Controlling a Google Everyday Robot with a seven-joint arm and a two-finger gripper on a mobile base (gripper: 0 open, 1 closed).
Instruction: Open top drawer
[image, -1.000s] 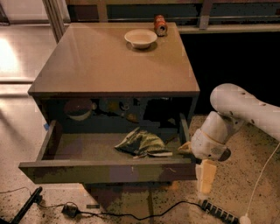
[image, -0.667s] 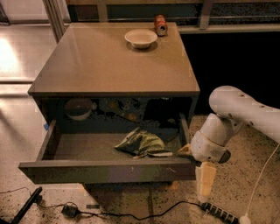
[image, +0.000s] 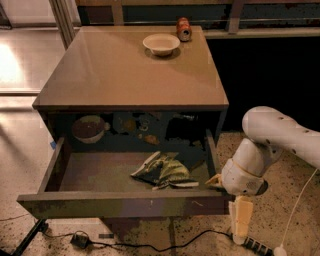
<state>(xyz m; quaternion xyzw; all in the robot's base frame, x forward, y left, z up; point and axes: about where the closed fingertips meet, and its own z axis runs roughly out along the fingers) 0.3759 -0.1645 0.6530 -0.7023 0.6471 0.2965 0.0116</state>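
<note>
Since my end effector (image: 239, 215), grip open, sits by the right corner of the long dark-brown top drawer (image: 125, 205), I'd pull straight.

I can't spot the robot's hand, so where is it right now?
The hand is low on the right of the camera view, at the right end of the open top drawer, beside the crumpled packet in it.

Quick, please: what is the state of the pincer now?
Pincer, at the right end of the pulled-out dark-brown top drawer: open.
</note>
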